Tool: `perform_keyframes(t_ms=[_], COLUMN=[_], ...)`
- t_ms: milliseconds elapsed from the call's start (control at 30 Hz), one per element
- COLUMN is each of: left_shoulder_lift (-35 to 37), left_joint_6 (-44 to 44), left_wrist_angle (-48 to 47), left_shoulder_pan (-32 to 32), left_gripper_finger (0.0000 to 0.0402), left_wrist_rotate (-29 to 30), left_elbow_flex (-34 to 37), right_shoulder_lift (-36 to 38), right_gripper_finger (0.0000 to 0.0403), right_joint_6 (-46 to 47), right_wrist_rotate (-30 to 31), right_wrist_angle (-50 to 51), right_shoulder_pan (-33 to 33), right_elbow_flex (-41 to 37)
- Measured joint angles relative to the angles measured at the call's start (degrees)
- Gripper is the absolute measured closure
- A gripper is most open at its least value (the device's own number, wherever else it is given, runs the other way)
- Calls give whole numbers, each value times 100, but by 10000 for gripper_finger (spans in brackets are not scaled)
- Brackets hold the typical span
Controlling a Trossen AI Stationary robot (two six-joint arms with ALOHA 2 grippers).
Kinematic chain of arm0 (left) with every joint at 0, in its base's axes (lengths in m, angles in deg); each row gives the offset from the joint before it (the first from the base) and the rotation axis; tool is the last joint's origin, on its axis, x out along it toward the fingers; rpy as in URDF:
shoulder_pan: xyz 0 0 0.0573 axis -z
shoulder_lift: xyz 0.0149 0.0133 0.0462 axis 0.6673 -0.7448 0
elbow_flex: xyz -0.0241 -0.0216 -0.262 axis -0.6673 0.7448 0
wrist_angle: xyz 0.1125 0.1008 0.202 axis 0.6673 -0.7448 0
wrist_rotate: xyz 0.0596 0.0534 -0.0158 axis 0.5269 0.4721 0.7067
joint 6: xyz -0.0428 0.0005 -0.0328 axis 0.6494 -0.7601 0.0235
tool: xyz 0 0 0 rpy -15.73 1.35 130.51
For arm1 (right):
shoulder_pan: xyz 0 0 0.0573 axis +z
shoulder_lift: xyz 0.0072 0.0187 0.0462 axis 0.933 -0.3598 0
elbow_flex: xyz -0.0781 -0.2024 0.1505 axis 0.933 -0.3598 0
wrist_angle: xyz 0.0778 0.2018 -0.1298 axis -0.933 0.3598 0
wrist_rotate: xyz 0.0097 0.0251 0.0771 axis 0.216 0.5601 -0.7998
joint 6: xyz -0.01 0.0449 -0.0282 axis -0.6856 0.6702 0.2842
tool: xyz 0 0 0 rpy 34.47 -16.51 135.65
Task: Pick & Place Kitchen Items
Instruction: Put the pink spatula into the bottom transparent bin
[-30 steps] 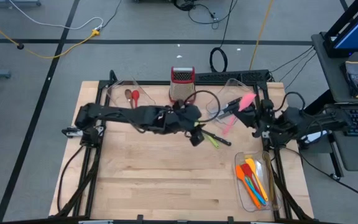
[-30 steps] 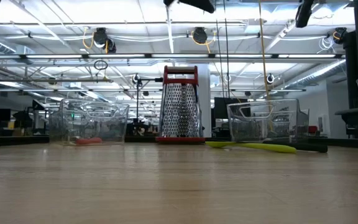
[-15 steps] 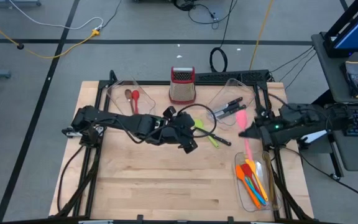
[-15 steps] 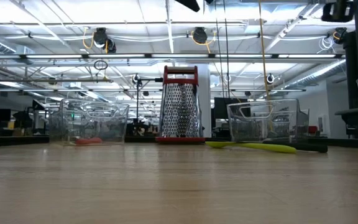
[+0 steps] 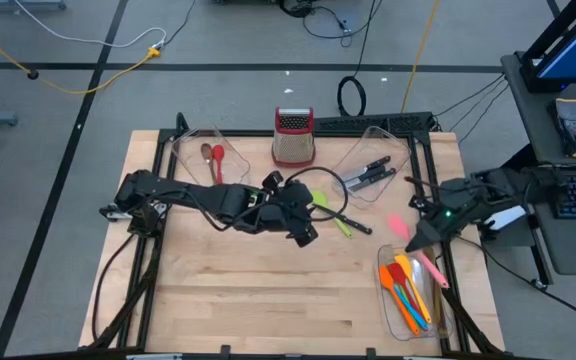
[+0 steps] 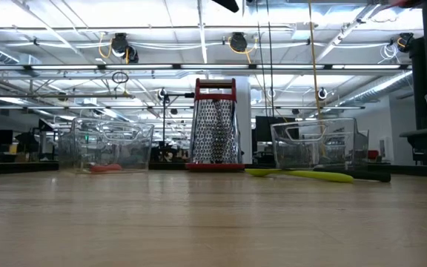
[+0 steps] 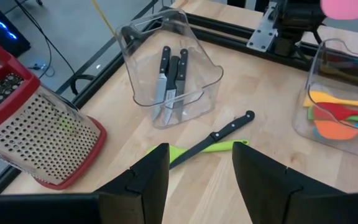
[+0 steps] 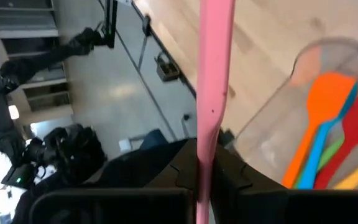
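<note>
Two grippers work above the wooden table (image 5: 248, 290): the left gripper (image 5: 306, 228) hangs parted over a slim black-handled knife (image 5: 348, 221) lying diagonally; the right gripper (image 5: 420, 235) pinches a smooth pink spatula (image 5: 418, 255), angled over the clear bin (image 5: 385, 295).

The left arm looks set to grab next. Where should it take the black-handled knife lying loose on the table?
Grip the black-handled knife by its handle, from straight above, fingers across it. It lies flat over the green utensil, handle end clear of it. The open left gripper hovers close by.
</note>
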Motion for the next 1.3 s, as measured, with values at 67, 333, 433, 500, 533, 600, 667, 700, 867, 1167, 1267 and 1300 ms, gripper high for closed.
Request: perform_keyframes(t_ms=[67, 333, 433, 500, 533, 600, 667, 700, 867, 1167, 1267, 1300], left_shoulder_lift=[0, 0, 0, 0, 0, 0, 0, 0, 0, 0, -2, -2], left_joint_6=[0, -9, -18, -38, -44, -61, -113, -142, -207, -227, -223, -223], left_wrist_angle=[0, 2, 11, 11, 11, 11, 9, 9, 9, 7, 7, 7], left_shoulder_pan=[-23, -170, -228, -262, -282, -325, -369, -388, -437, -321, -284, -269], left_gripper_finger=[225, 225, 225, 224, 224, 224, 224, 225, 225, 224, 225, 224], left_wrist_rotate=[-4, -17, -80, -140, -145, -151, -215, -259, -452, -472, -474, -472], left_elbow_flex=[0, 0, 0, 0, 0, 0, 0, 0, 0, 2, 2, 2], right_shoulder_lift=[2, -103, -182, -243, -284, -364, -437, -473, -719, -1437, -1721, -1810], right_gripper_finger=[395, 395, 395, 395, 395, 395, 395, 395, 394, 394, 393, 393], right_joint_6=[221, 1042, 1397, 1622, 1744, 1990, 2210, 2328, 3019, 4108, 4278, 4299], right_wrist_rotate=[8, 472, 648, 673, 734, 943, 1246, 1401, 2017, 2597, 2597, 2594], right_wrist_angle=[40, 109, -87, -369, -551, -1039, -1471, -1647, -1910, -1739, -1670, -1667], right_shoulder_pan=[222, 1265, 1710, 1997, 2151, 2467, 2781, 2939, 3717, 4562, 4615, 4615], right_elbow_flex=[0, -134, -352, -555, -666, -867, -1070, -1149, -1362, -1515, -1521, -1521])
